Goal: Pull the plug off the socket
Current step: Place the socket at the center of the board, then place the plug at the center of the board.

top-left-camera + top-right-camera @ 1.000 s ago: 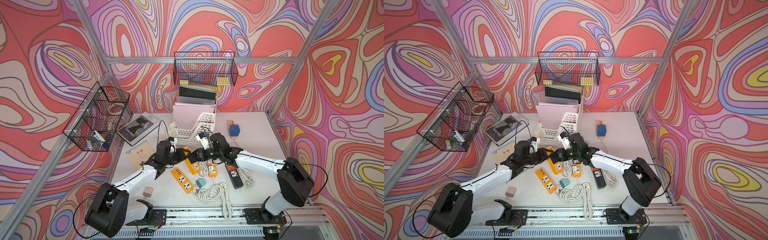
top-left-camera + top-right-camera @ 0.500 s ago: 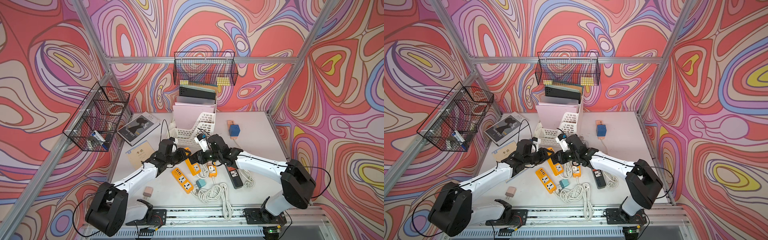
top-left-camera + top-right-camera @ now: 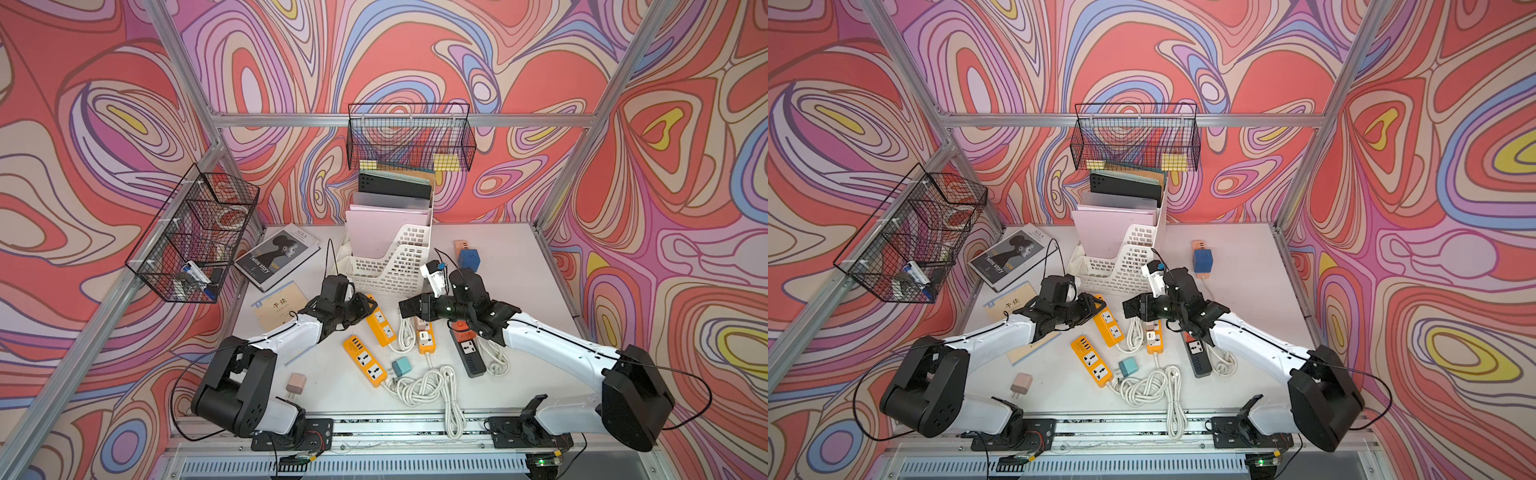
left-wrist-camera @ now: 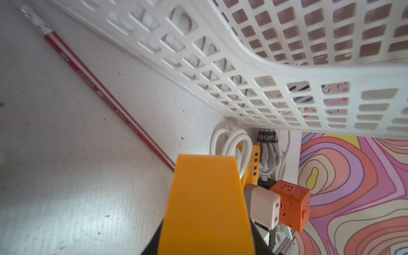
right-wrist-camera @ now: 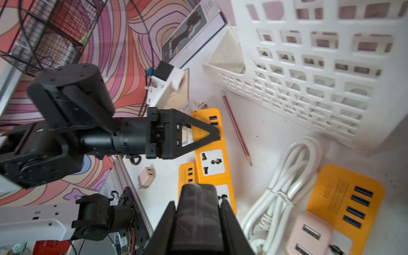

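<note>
An orange power strip (image 3: 381,324) (image 3: 1109,326) lies in front of the white file basket. My left gripper (image 3: 365,305) (image 3: 1094,307) is shut on its USB end, and the strip (image 4: 205,198) shows at the bottom of the left wrist view. In the right wrist view the left gripper (image 5: 212,134) sits on the strip (image 5: 212,162). My right gripper (image 3: 405,308) (image 3: 1128,308) (image 5: 198,220) is shut on a black plug (image 5: 197,212) clear of the strip, to its right. The plug's pins no longer sit in the socket.
The white file basket (image 3: 395,262) stands just behind both grippers, with a red pencil (image 5: 236,130) along its foot. Nearby lie another orange strip (image 3: 365,360), a third with a pink adapter (image 3: 424,338), a black strip (image 3: 469,353), coiled white cables (image 3: 419,386) and a teal adapter (image 3: 401,368).
The right gripper's jaws have closed in on the black plug. The left gripper keeps its hold on the orange strip, and the right arm has drawn the plug away to the right.
</note>
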Tool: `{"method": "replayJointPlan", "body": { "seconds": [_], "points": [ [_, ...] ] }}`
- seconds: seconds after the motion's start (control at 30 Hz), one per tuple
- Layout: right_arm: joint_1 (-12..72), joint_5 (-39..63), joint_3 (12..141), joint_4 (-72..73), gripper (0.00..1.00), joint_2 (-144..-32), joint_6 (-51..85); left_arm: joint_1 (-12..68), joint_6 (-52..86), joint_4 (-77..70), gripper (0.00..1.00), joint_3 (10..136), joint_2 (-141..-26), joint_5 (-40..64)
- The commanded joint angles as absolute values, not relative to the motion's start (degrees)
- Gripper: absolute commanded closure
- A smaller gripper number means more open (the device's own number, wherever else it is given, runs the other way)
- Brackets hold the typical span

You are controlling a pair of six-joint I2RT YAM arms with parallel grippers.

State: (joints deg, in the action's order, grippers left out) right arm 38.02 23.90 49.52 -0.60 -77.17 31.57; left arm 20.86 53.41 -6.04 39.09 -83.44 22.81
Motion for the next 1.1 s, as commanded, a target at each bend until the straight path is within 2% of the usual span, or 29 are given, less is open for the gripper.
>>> {"method": "replayJointPlan", "body": {
  "seconds": [0.0, 0.2, 0.23, 0.4, 0.53, 0.6, 0.73, 0.93, 1.07],
  "points": [
    [38.26, 25.18, 47.74, 2.43, 0.97, -76.24, 32.09, 20.70, 54.57, -9.81, 1.00, 40.16, -85.75, 21.08],
    [38.23, 25.05, 47.68, 2.82, 0.96, -76.53, 32.33, 20.54, 58.97, -10.11, 0.96, 42.45, -90.20, 15.83],
    [38.23, 25.07, 47.78, 2.84, 0.96, -76.69, 32.43, 20.41, 59.03, -9.43, 0.92, 43.13, -91.05, 15.12],
    [38.23, 25.23, 47.75, 2.56, 0.96, -76.90, 32.55, 20.40, 58.67, -2.69, 0.52, 47.50, -93.77, 14.00],
    [38.24, 25.22, 47.40, 2.02, 0.95, -76.30, 32.52, 20.40, 56.00, 5.04, 0.32, 49.56, -90.99, 11.01],
    [38.30, 25.76, 47.25, 2.09, 0.95, -75.95, 32.90, 20.34, 53.94, 8.87, 0.26, 50.28, -88.08, 9.11],
    [38.24, 29.99, 46.04, 6.66, 0.93, -77.24, 36.14, 20.22, 48.92, 15.63, 0.22, 51.41, -80.73, 7.09],
    [38.76, 36.49, 43.50, 22.62, 0.93, -84.06, 46.22, 20.25, 43.01, 27.49, 0.22, 49.99, -66.00, 4.01],
    [42.90, 37.25, 48.45, 20.78, 0.91, -91.03, 44.93, 20.29, 41.25, 34.89, 0.22, 48.05, -53.90, 0.57]
  ]
}}
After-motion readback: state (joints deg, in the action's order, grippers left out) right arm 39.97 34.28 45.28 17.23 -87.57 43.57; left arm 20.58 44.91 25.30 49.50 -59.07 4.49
